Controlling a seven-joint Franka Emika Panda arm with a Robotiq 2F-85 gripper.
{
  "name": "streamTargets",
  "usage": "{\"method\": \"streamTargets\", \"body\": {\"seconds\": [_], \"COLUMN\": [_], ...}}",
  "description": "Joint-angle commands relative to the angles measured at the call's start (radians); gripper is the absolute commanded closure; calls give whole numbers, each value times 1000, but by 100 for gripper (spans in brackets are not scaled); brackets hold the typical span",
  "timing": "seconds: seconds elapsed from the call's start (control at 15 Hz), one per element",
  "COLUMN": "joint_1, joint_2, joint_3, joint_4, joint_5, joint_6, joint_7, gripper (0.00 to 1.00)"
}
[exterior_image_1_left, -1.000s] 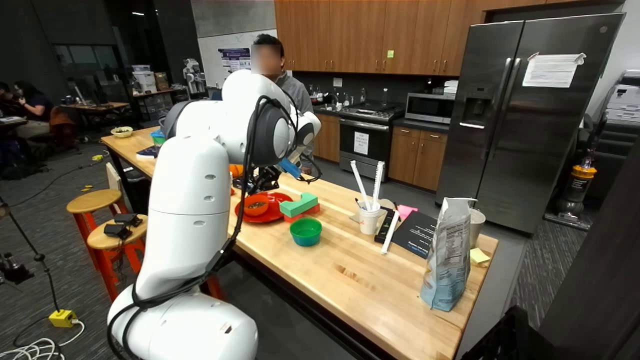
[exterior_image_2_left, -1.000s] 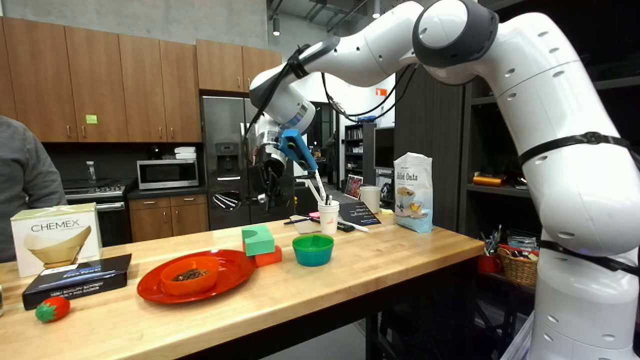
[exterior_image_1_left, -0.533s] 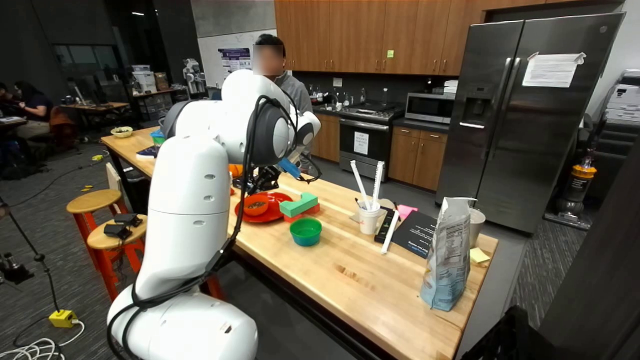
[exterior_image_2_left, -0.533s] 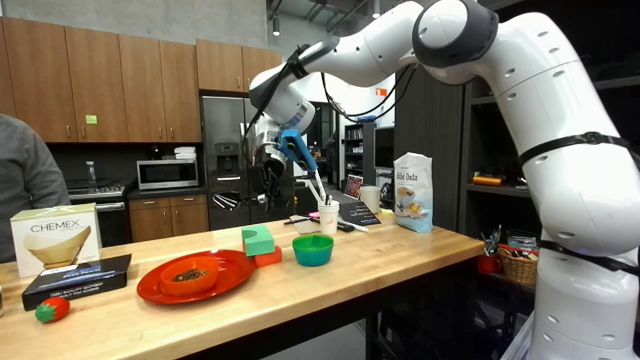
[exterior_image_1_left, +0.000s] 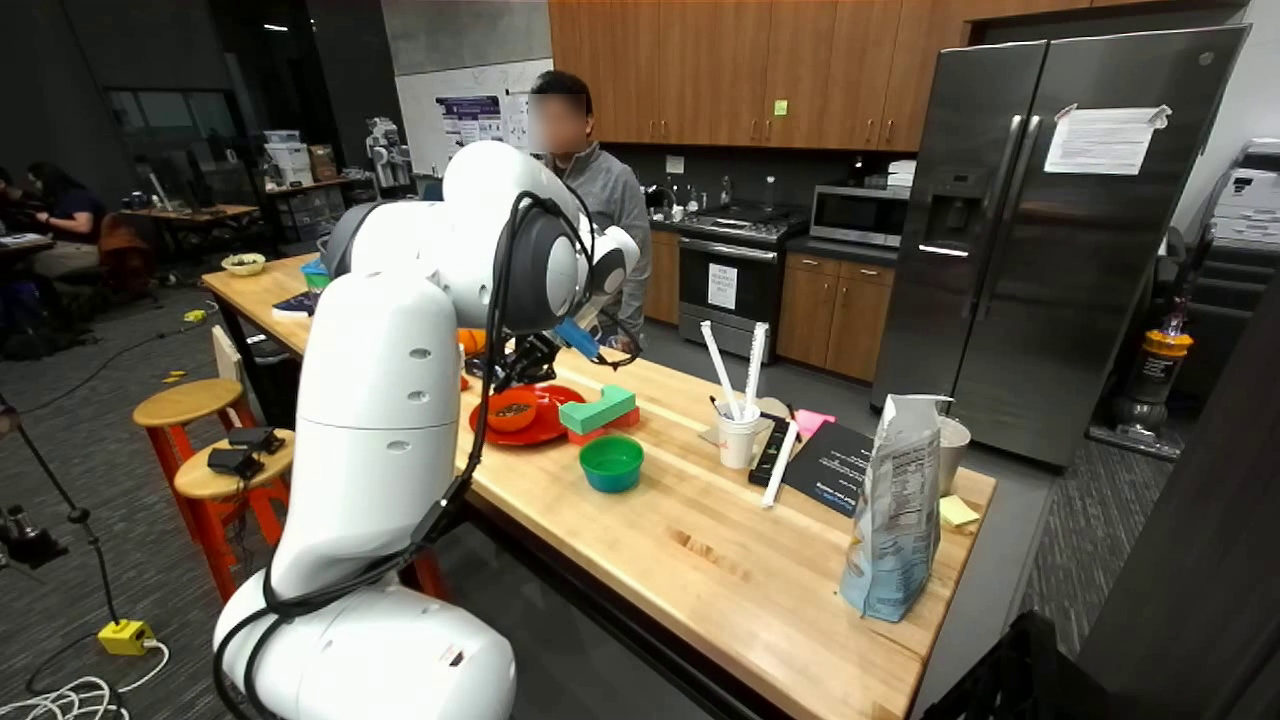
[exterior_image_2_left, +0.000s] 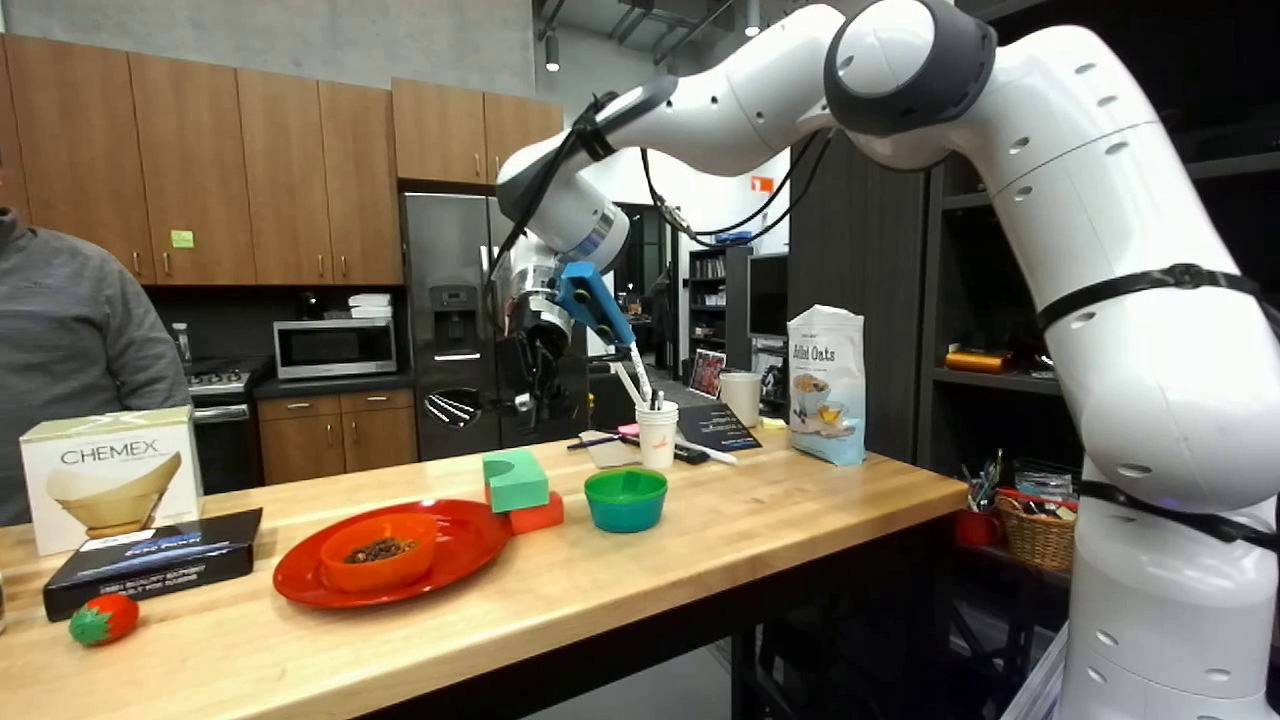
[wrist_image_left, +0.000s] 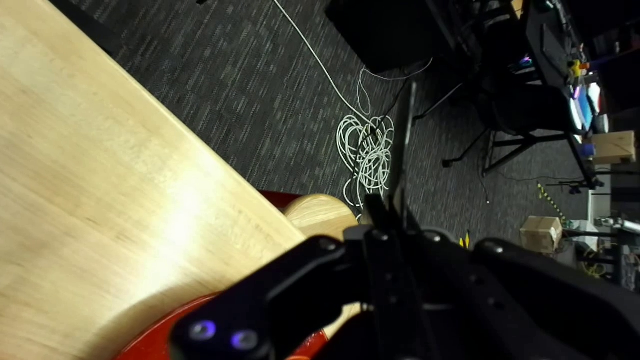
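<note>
Closest to me there's a red plate (exterior_image_2_left: 470, 542) on the table (exterior_image_2_left: 760, 505), with an orange bowl (exterior_image_2_left: 374, 575) of dark bits (exterior_image_2_left: 380, 549) sitting on it. Past that, the gripper (wrist_image_left: 392, 212) is clenched on some slotted-looking utensil (exterior_image_2_left: 453, 407), up in the air, and way back there's a big fridge (exterior_image_2_left: 430, 240).

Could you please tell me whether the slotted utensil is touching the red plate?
Apart: in an exterior view, fridge and tabletop show between the slotted utensil and the red plate.
</note>
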Motion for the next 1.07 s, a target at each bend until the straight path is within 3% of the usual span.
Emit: {"method": "streamTargets", "body": {"seconds": [0.0, 0.47, 1.0], "joint_1": [14, 39, 98], "joint_2": [29, 138, 197], "joint_3": [6, 22, 35], "joint_4": [21, 121, 260], "joint_5": [-16, -47, -271], "joint_6": [3, -41, -76], "joint_7": [5, 4, -17], "gripper": [99, 99, 99]}}
